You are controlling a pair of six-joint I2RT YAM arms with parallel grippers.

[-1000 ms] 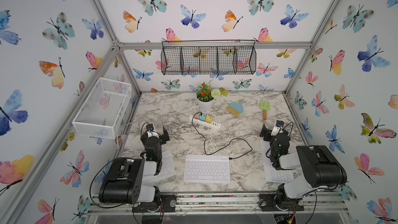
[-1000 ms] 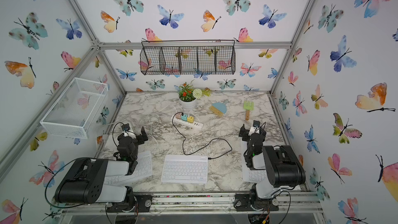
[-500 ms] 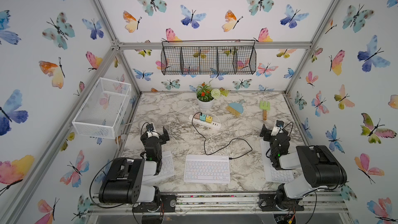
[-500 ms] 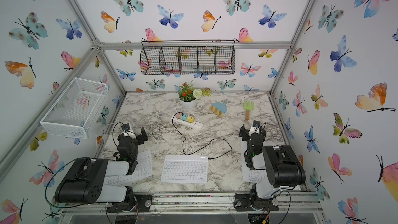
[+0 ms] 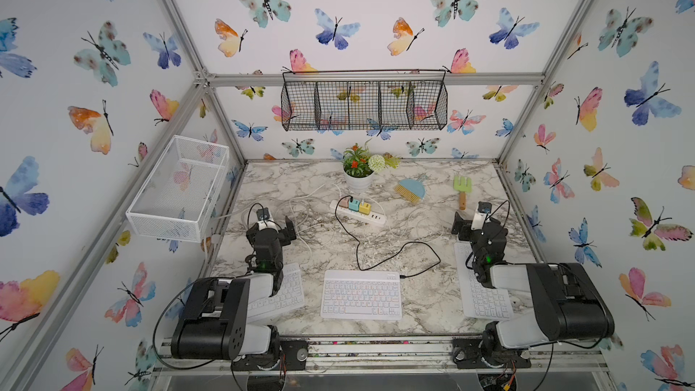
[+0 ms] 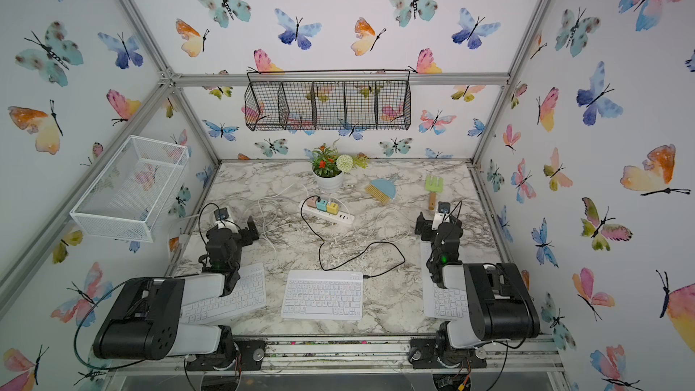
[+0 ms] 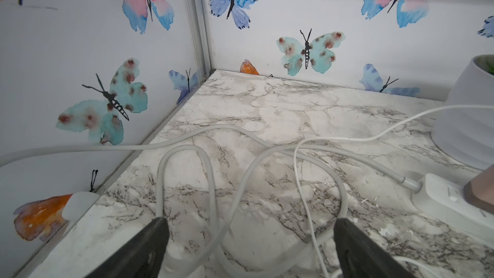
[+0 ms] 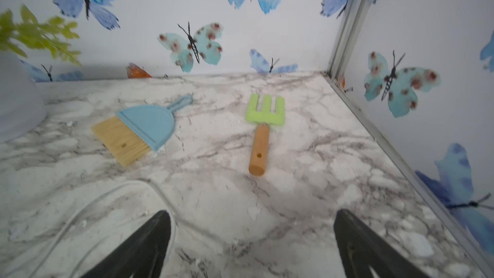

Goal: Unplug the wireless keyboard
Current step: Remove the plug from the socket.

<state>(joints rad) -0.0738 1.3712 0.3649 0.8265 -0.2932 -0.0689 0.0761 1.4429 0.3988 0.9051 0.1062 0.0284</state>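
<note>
The wireless keyboard, white with faint pastel keys, lies flat at the front middle of the marble table in both top views. A black cable is plugged into its far right corner and loops back to a white power strip. My left gripper is open above loose grey and white cables, left of the strip. Over bare marble at the right, my right gripper is open too. Neither touches the keyboard, and neither wrist view shows it.
Two plain white keyboards lie partly under my arms. A potted plant, a blue brush and a green toy fork sit at the back. Wire baskets hang on the walls.
</note>
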